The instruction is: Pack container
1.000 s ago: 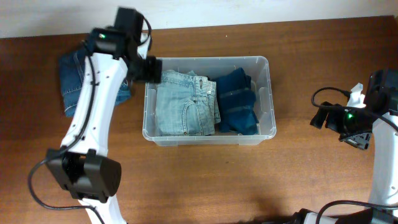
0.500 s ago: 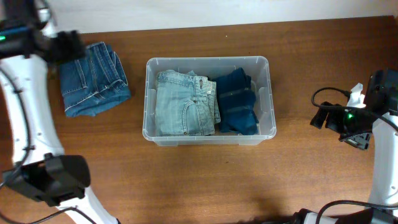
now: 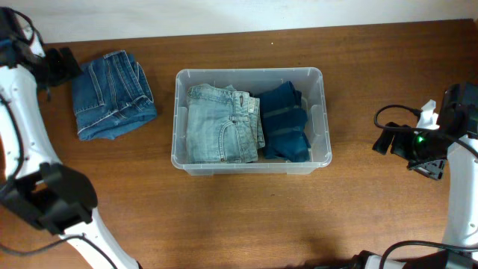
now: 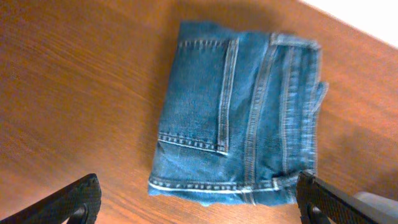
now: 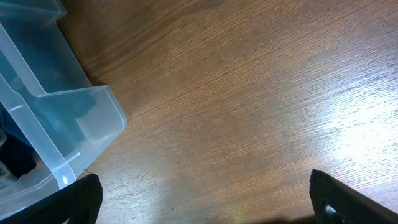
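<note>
The clear plastic container (image 3: 323, 112) stands mid-table and holds folded light-blue jeans (image 3: 220, 123) on its left and a dark blue folded garment (image 3: 285, 123) on its right. Folded medium-blue jeans (image 3: 112, 96) lie on the table left of it, and they lie in the middle of the left wrist view (image 4: 239, 115). My left gripper (image 4: 199, 202) is open and empty, hovering just beside those jeans at the far left (image 3: 60, 63). My right gripper (image 5: 205, 199) is open and empty over bare wood right of the container, whose corner (image 5: 68, 124) shows in its view.
The wooden table (image 3: 246, 217) ends at a pale wall along the back. The right arm and its cables (image 3: 418, 142) sit at the right edge. The left arm's base (image 3: 52, 202) stands at the front left.
My left arm has swung from the container's left rim out to the far left, uncovering the medium-blue jeans. The right arm has not moved.
</note>
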Motion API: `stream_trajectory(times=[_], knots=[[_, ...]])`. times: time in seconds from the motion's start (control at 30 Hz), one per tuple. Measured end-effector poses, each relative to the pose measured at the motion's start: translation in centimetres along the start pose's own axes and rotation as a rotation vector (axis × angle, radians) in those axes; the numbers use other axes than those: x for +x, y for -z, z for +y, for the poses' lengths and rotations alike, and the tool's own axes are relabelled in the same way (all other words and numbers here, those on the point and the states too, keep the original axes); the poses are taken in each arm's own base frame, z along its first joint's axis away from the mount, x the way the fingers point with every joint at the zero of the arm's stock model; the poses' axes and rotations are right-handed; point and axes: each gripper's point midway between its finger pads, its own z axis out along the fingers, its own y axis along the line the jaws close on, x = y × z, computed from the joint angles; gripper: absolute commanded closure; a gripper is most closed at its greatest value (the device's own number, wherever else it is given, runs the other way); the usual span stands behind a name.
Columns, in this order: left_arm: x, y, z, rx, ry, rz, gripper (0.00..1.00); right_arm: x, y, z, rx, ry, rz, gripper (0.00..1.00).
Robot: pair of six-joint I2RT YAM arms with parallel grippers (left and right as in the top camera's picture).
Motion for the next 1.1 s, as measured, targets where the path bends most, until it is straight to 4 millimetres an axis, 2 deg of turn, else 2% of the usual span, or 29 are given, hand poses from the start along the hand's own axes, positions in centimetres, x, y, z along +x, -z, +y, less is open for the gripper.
stream_trajectory(times=[0.13,0.23,0.27,0.3,0.37,0.47,0.5,0.57,0.67,0.83,0.97,1.0,1.1], knots=[[0.9,-3.4,0.1,-0.003,0.002,0.058,0.02,0.0,0.0,0.0,0.0,0.0,0.0,0.02],[1.3,-4.6,0.1,0.005,0.008,0.081,0.11,0.0,0.0,0.0,0.0,0.0,0.0,0.02],[1.4,-4.8,-0.1,0.012,0.009,0.084,0.11,0.0,0.0,0.0,0.0,0.0,0.0,0.02],[1.4,-4.9,-0.2,0.019,0.01,0.085,0.18,0.0,0.0,0.0,0.0,0.0,0.0,0.02],[1.3,-4.9,-0.6,0.04,0.016,0.084,0.22,0.0,0.0,0.0,0.0,0.0,0.0,0.02],[1.2,-5.1,-1.0,0.065,0.02,0.081,0.36,0.0,0.0,0.0,0.0,0.0,0.0,0.02],[1.2,-5.3,-1.0,0.069,0.018,0.082,0.37,0.0,0.0,0.0,0.0,0.001,0.0,0.01],[1.5,-5.8,-1.1,0.076,0.018,0.093,0.38,0.0,0.0,0.0,0.0,0.0,0.0,0.02],[2.1,-7.2,-1.1,0.079,0.02,0.122,0.48,0.0,0.0,0.0,0.0,0.0,0.0,0.02],[2.5,-8.2,-1.1,0.08,0.024,0.137,0.78,0.0,0.0,0.0,0.0,0.0,0.0,0.02],[2.3,-8.2,-1.3,0.083,0.018,0.13,0.91,0.0,0.0,0.0,0.0,0.0,0.0,0.01],[2.3,-8.2,-1.4,0.084,0.018,0.128,0.97,0.0,0.0,0.0,0.0,0.0,0.0,0.02],[2.1,-8.3,-1.8,0.088,0.012,0.12,0.99,0.0,0.0,0.0,0.0,0.0,0.0,0.02]])
